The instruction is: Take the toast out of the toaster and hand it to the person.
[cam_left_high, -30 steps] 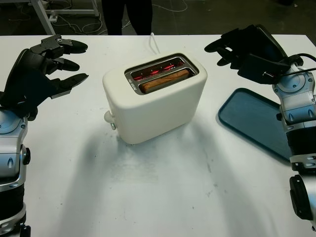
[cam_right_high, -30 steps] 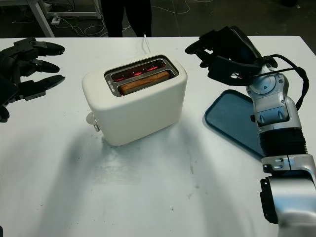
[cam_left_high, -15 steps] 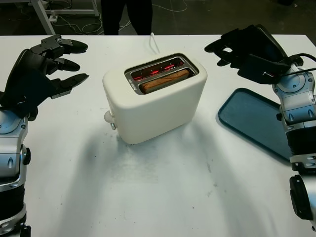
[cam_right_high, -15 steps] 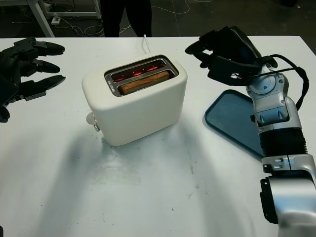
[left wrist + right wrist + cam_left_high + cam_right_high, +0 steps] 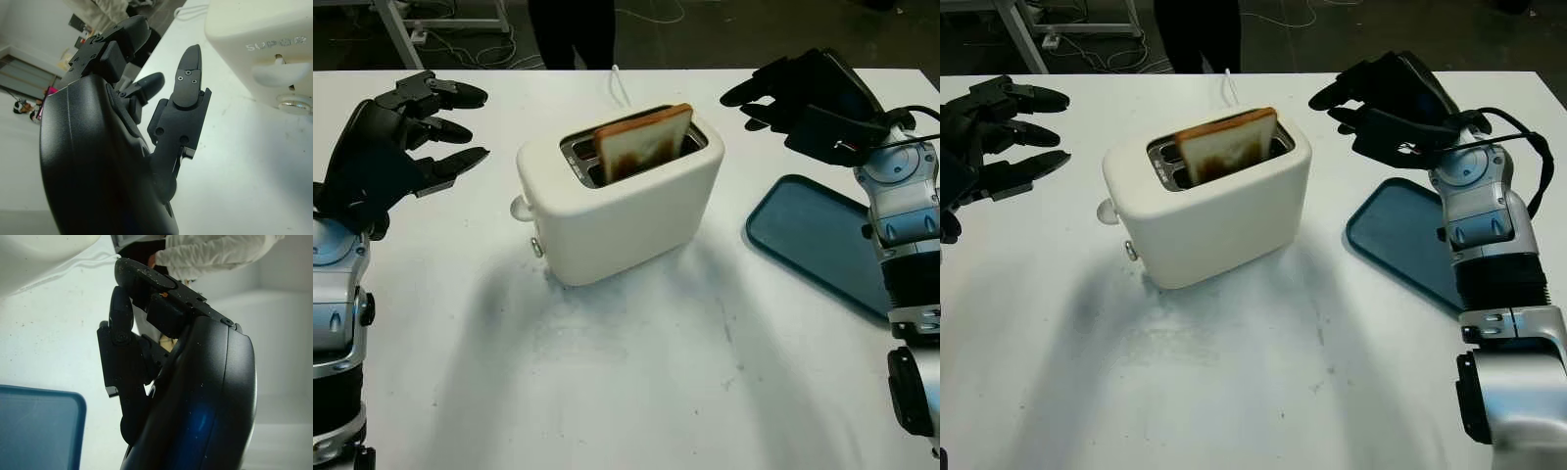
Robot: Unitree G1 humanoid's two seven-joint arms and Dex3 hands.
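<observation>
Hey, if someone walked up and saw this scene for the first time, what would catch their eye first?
Most likely the toast, standing tall out of the cream toaster in the middle of the white table. Next, the two black hands, open and raised on either side of it: the left hand and the right hand. A blue tray lies under the right arm.

A white table (image 5: 636,382) fills the foreground, its surface lightly scuffed and crossed by soft shadows. Beyond the table's far edge lies a dark floor (image 5: 754,29) strewn with loose white cables (image 5: 646,14). The legs of a pale metal frame (image 5: 401,24) stand past the table's far left corner, and a person's dark trouser legs (image 5: 570,29) stand behind the middle of that far edge.
</observation>
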